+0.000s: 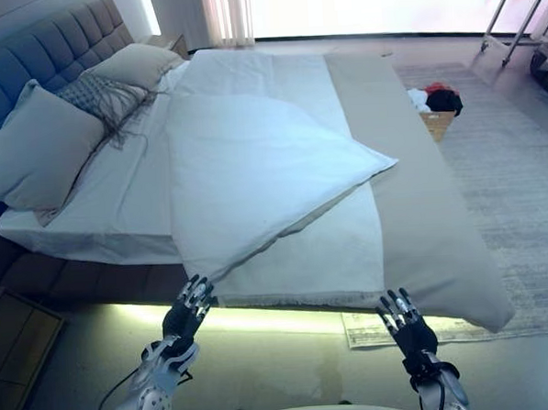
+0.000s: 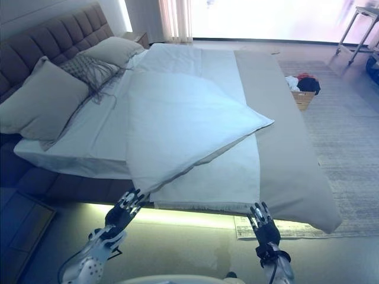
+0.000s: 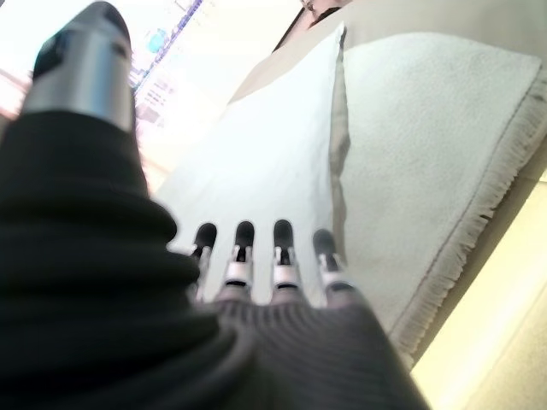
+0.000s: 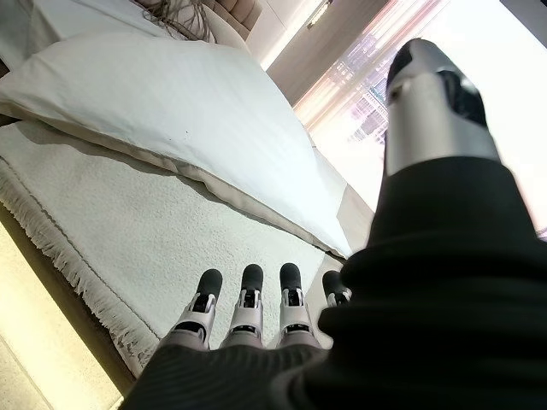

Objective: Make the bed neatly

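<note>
White duvet point(image 1: 254, 169) lies folded back diagonally across bed point(image 1: 92, 242), one corner pointing at beige bed runner point(image 1: 411, 189); fringed blanket point(image 1: 304, 258) edge hangs at near side. Left hand point(image 1: 189, 309) and right hand point(image 1: 401, 320) hover just below that edge, fingers straight, holding nothing. Pillows point(image 1: 41, 144) at headboard. Open floor near side, basket point(image 1: 437, 114) on rug beyond.

Home bedroom, bed point(image 1: 281, 168) with tufted headboard point(image 1: 36, 52), pillows point(image 1: 32, 149), rug point(image 1: 520, 155), laundry basket point(image 1: 437, 114)

A woven basket point(image 1: 438, 121) heaped with white, red and dark clothes stands on the grey rug point(image 1: 521, 174) on the right, just beside the bed, with a metal-legged table point(image 1: 524, 4) (only partly in view) at the far right and a wooden nightstand point(image 1: 168, 42) far left.
</note>
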`<state>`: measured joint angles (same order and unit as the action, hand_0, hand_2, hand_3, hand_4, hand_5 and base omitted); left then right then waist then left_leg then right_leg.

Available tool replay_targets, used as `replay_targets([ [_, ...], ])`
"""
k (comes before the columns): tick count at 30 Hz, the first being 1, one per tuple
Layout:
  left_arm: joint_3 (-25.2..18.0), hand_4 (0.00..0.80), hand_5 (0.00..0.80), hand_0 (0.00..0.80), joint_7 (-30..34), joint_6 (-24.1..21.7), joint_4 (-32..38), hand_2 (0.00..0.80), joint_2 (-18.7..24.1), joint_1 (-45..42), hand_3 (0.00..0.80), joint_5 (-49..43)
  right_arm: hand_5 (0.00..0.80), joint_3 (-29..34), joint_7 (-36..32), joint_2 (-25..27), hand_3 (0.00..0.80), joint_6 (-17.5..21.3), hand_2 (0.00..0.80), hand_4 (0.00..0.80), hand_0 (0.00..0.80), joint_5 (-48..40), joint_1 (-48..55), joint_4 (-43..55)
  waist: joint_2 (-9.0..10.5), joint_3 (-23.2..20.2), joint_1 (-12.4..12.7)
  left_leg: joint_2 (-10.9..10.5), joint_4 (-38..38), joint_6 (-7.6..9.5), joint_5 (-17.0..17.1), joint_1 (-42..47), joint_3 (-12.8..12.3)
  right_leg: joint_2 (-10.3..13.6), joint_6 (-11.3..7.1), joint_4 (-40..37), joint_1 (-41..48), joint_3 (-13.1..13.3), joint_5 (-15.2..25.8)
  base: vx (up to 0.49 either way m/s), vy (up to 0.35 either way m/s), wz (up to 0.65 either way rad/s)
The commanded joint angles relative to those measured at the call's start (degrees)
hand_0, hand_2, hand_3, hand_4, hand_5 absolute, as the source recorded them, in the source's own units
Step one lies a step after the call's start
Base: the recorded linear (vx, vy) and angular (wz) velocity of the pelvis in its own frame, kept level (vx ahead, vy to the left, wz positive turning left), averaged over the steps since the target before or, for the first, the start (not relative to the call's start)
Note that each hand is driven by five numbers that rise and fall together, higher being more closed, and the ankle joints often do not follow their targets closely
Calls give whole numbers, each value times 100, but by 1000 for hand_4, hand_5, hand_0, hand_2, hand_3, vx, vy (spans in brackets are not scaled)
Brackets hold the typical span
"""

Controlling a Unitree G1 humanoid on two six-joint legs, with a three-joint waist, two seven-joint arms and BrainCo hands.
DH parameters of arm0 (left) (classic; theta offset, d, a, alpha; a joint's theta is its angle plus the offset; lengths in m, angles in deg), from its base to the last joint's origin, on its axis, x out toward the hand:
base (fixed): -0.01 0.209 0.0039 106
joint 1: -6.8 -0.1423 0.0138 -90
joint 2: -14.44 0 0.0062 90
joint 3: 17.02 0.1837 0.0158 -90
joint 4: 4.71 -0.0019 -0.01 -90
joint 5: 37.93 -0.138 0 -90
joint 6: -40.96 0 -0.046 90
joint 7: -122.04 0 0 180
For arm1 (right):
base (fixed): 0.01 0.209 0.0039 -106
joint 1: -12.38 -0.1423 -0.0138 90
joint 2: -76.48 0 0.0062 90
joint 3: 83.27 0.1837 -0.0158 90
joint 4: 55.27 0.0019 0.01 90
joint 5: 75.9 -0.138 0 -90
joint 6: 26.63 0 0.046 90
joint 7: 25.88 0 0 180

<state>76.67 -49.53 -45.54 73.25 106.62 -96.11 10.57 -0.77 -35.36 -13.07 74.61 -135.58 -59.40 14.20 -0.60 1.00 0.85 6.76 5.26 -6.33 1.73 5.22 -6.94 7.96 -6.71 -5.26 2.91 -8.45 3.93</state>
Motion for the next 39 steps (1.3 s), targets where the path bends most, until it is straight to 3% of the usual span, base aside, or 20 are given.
replay_targets([
  [1, -156, 0, 0, 0, 158, -169, 248, 0, 159, 205, 0, 176, 0, 90, -115, -61, 0, 161, 0, 0, 0, 42, -170, 347, 147, 3, 25, -94, -113, 138, 4, -121, -73, 149, -263, 78, 31, -183, 117, 0, 0, 0],
  [17, -123, 0, 0, 0, 362, -258, 248, 0, 148, 214, 0, 260, 0, 80, -96, -70, 0, 220, 0, 0, 0, -6, -191, 295, 143, 2, 46, -113, -71, 138, 8, -89, -57, 148, -271, 55, 34, -233, 157, 0, 0, 0],
  [22, -210, 0, 0, 0, 418, -243, 264, 0, 167, 129, 0, 253, 0, 101, -119, -49, 0, 58, 0, 0, 0, 44, -201, 269, 172, 6, 50, -42, -295, 89, -65, -73, -96, 149, -251, 98, 27, -193, 150, 0, 0, 0],
  [30, -220, 0, 0, 0, 538, -119, 208, 0, 154, -165, 0, 466, 0, 167, -126, 106, 0, 117, 0, 0, 0, 60, -116, 409, 212, 69, 29, 102, -423, 46, -16, -143, 8, -115, -70, 142, 16, -118, 95, -22, -45, 1],
  [35, -60, 0, 0, 0, 565, -278, 94, 0, 128, -132, 0, 573, 0, 261, -46, 387, 0, -84, 0, 0, 0, 3, -124, 518, 241, 210, 32, 171, -1229, -74, 73, -458, 413, -263, 63, 157, -13, 18, 92, -28, -53, 0],
  [37, -88, 0, 0, 0, 669, -295, 79, 0, 115, -127, 0, 632, 0, 291, -49, 441, 0, -110, 0, 0, 0, -111, -133, 486, 233, 288, 57, 59, -1645, -68, 140, -646, 446, -266, 93, 130, 15, 14, 126, 13, 3, -11],
  [39, -84, 0, 0, 0, 659, -318, 150, 0, 86, -153, 0, 564, 0, 262, -71, 426, 0, -52, 0, 0, 0, -157, -191, 427, 194, 319, 88, -115, -1480, 57, -10, -660, 518, -202, 53, 165, -24, 72, 142, 48, 115, -20],
])
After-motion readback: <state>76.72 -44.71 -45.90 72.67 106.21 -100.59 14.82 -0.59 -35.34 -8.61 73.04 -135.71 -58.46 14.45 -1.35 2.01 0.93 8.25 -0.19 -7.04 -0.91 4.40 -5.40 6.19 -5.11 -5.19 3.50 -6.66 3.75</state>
